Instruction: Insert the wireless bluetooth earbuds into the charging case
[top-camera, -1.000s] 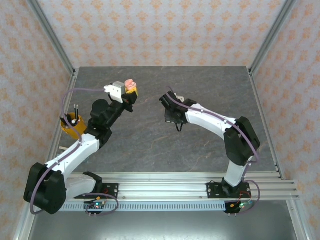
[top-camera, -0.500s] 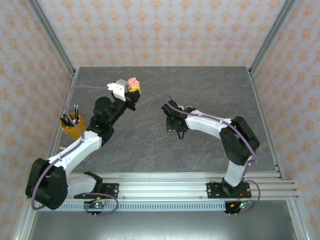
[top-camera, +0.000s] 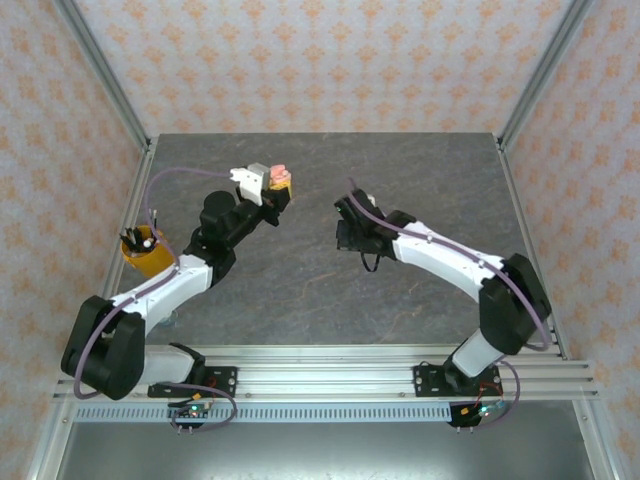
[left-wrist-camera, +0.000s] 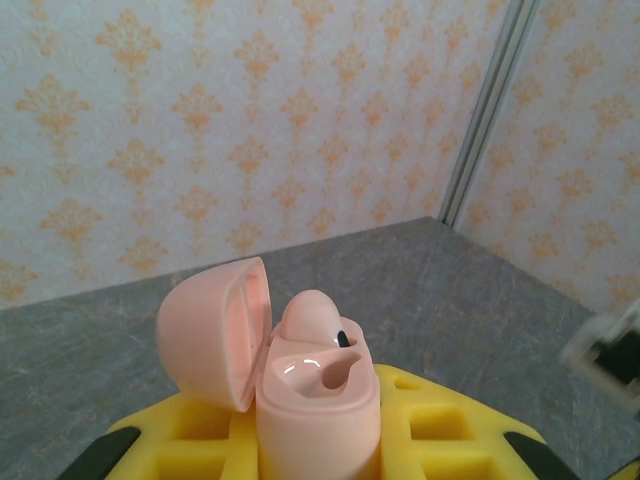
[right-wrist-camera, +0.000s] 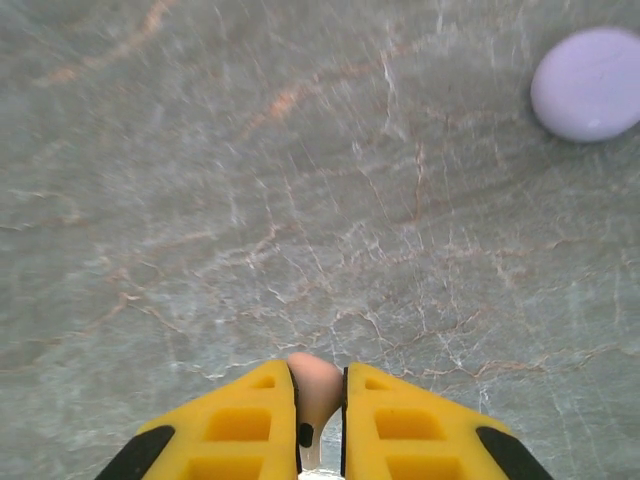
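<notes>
While the left claw (top-camera: 272, 190) squeezes tight on the pink case (left-wrist-camera: 318, 400) and holds it up with its lid (left-wrist-camera: 215, 330) flipped open, the right claw (right-wrist-camera: 320, 410) pinches a tiny pink earbud (right-wrist-camera: 314, 380) between its yellow fingers (right-wrist-camera: 240, 420), over the gray counter (right-wrist-camera: 250, 200). A second earbud (left-wrist-camera: 310, 320) sits in the pink case already, and the hole (left-wrist-camera: 335, 368) beside it looks empty. The two claws are well apart, with bare counter between them. A closed purple case (right-wrist-camera: 590, 83) lies on the counter, well away from the right claw. I think the step now is to carry the pinched earbud over to the open pink case. Next, the right claw needs to move across to the left claw, turn so the stem points down at the empty hole, and push the earbud in gently before letting go. The left claw should hold the case steady. If the earbud goes in crooked, it may miss the hole and drop.
</notes>
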